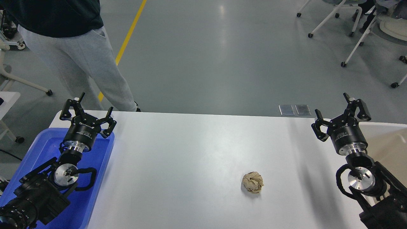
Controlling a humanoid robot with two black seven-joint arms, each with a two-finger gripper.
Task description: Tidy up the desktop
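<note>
A crumpled brown paper ball (252, 182) lies alone on the white desk (190, 152), right of centre and well back from its front edge. It looks light, soft and springy, so a squeeze across its middle should hold it. The left hand (86, 109) hovers over the blue tray (38, 149), fingers wide; the right hand (341, 111), also wide, hangs beside the beige bin (386, 143). Nothing stands between either hand and the ball.

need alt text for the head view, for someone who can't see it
A crumpled brown paper ball lies alone on the white desktop. The left gripper hangs open over a blue tray; the right gripper hangs open by a beige bin.
</note>
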